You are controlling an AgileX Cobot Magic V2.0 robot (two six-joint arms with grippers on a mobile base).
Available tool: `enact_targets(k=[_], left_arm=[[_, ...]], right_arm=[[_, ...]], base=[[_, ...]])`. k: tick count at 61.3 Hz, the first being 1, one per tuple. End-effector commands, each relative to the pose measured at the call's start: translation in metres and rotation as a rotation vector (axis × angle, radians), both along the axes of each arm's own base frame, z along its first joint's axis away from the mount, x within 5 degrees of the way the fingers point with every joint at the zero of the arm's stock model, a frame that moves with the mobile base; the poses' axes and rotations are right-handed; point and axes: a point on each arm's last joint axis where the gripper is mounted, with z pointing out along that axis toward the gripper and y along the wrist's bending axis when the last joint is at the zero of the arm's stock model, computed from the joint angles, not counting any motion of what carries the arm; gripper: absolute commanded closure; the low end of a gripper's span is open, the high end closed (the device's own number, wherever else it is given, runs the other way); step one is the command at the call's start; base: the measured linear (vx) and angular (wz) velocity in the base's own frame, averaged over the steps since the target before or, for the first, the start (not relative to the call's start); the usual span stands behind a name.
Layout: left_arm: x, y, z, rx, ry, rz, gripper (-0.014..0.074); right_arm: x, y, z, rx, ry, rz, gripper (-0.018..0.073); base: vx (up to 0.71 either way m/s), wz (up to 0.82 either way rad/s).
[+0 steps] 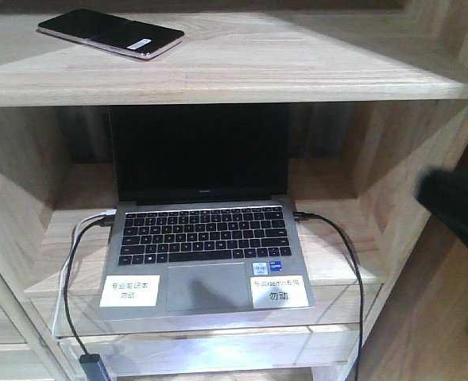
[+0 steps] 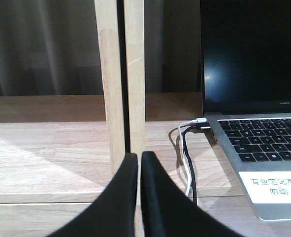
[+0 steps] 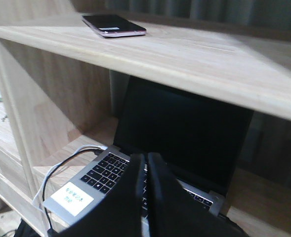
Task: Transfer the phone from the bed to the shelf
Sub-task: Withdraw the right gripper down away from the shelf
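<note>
One phone, one laptop, two grippers, a few cables.

A single phone point(image 1: 110, 34) lies on the shelf point(image 1: 297, 67); one laptop point(image 1: 204, 238) sits below, carrying two white labels point(image 1: 129, 290), with two cables point(image 1: 75, 270) at its left side and one at its right. Two grippers: left point(image 2: 139, 197), right point(image 3: 146, 197).

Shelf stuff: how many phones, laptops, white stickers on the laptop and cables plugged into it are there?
Phones: 1, the phone lying on the shelf.
Laptops: 1, the laptop in the cubby below.
White stickers on the laptop: 2.
Cables plugged into the laptop: 3, white cable and black cable at one side, another black one at the other.
Total: 7
</note>
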Motion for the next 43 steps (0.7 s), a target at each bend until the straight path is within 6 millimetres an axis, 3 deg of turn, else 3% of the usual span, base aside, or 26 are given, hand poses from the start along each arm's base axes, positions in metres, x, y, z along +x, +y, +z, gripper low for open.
enact_targets(k=[1,16,43], left_arm=[[0.0,0.001,0.006,-0.006,-0.076,0.011,0.0596],[0.0,0.001,0.006,-0.006,-0.076,0.011,0.0596],[0.0,0.001,0.006,-0.006,-0.076,0.011,0.0596]], right_arm=[[-0.014,-0.009,0.005,0.065,-0.089,-0.038,0.0568],[-0.042,-0.02,-0.015,0.096,-0.139,-0.032,0.0568],[-0.046,-0.021,-0.024,0.095,-0.131,-0.026,0.0568]], base=[[0.0,0.0],[0.0,0.0],[0.0,0.0]])
